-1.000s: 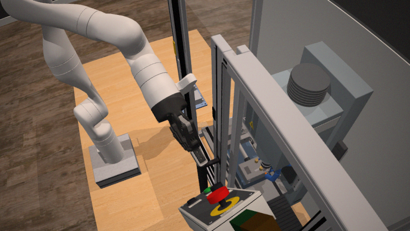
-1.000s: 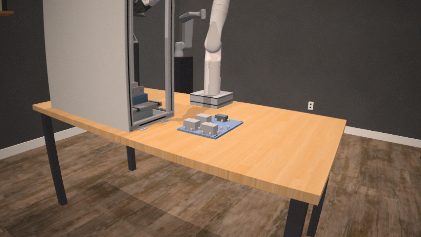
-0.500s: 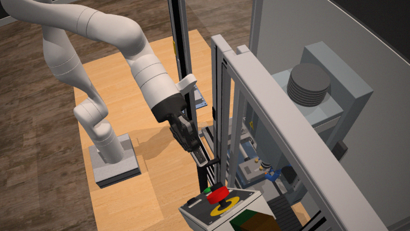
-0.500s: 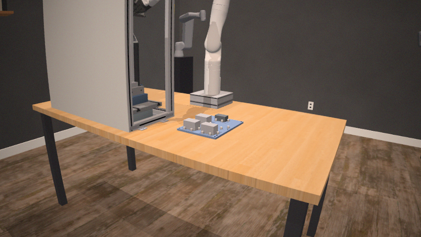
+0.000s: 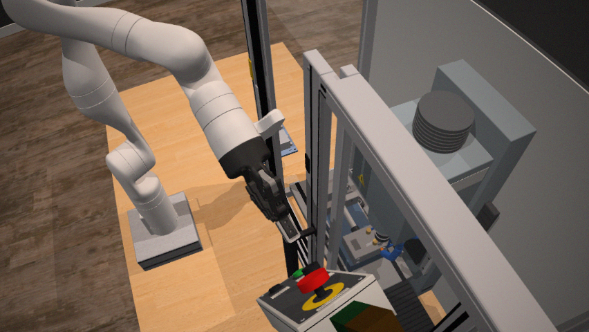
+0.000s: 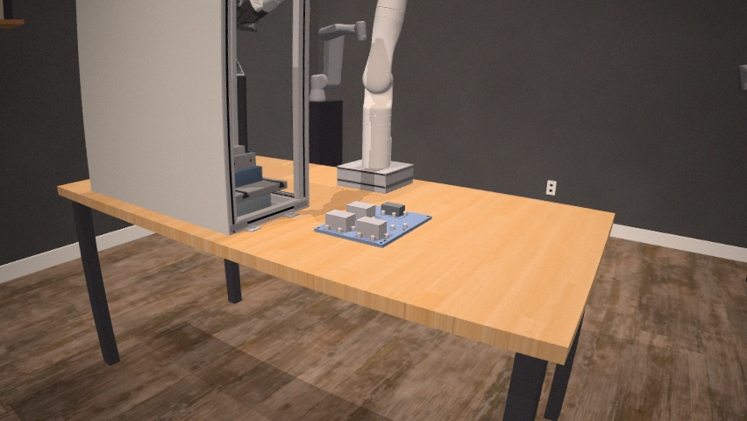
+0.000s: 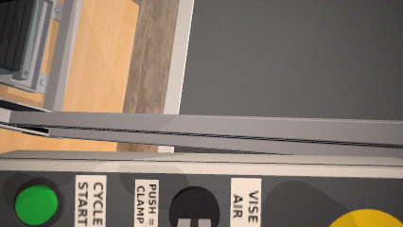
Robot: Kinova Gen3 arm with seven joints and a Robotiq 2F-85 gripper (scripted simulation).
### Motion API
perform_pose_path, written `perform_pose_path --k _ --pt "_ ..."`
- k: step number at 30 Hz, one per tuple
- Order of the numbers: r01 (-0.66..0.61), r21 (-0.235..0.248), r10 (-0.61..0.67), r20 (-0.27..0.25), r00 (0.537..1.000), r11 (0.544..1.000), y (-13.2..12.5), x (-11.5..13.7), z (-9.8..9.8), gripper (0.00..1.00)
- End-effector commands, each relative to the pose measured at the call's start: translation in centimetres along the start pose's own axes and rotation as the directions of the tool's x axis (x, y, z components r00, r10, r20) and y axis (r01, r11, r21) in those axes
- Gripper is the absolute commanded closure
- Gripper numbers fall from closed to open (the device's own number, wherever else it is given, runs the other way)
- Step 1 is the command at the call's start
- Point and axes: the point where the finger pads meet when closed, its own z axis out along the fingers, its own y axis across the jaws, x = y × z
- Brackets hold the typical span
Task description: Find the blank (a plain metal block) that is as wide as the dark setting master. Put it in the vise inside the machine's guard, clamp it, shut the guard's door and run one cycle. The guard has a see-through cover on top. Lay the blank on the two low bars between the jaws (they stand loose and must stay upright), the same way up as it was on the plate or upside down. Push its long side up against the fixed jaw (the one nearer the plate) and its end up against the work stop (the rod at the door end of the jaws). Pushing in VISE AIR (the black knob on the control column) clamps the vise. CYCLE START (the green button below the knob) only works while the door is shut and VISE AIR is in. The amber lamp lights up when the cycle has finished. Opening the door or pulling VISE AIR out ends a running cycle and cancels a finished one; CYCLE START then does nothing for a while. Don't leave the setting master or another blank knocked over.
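Three light grey blanks point(image 5: 283, 139) point(image 6: 371, 228): on the blue plate point(image 5: 292, 151) point(image 6: 413, 224), outside the guard; pegs around them presumably keep each one located for picking.
Dark setting master point(image 6: 393, 209): upright on that plate, apart from the blanks, handy as the width reference.
Matching blank: which one it is cannot be told; nor can I tell whether a further one already lies in the vise, as the guard frame point(image 5: 412, 156) point(image 6: 300, 104) and machine parts mask the jaws.
Gripper point(image 5: 290, 236) point(image 6: 249, 27) point(image 7: 194, 223): fingers together with nothing between them, likely so that the tips serve as one stiff, blunt pusher.
VISE AIR knob point(image 5: 312, 267) point(image 7: 194, 203): on the control column point(image 5: 280, 305) point(image 7: 284, 213), with the fingertips overlapping it in the wrist view; contact cannot be judged. It looks like the target, which would suit a blank already seated.
CYCLE START point(image 5: 298, 272) point(image 7: 36, 204): to one side of the knob, better left until the vise is clamped and the door shut.
Red stop button point(image 5: 313, 280): standing tall close by the knob, so a straight push with little sideways drift seems wise.
Black door handle point(image 5: 307, 232): near the fingers in the top view; the arm should clear it. Whether the door is fully shut is unclear.
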Motion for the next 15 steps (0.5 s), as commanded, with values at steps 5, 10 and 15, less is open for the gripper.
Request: perform_pose_path --k 5,10,15 --pt "-0.004 -0.001 0.004 0.0 1.0 1.0 0.03 -0.08 0.25 0.9" --pt "-0.002 -0.001 0.002 0.0 1.0 1.0 0.03 -0.04 0.52 0.9" --pt "-0.004 -0.002 0.004 0.0 1.0 1.0 0.04 -0.08 0.84 0.9"
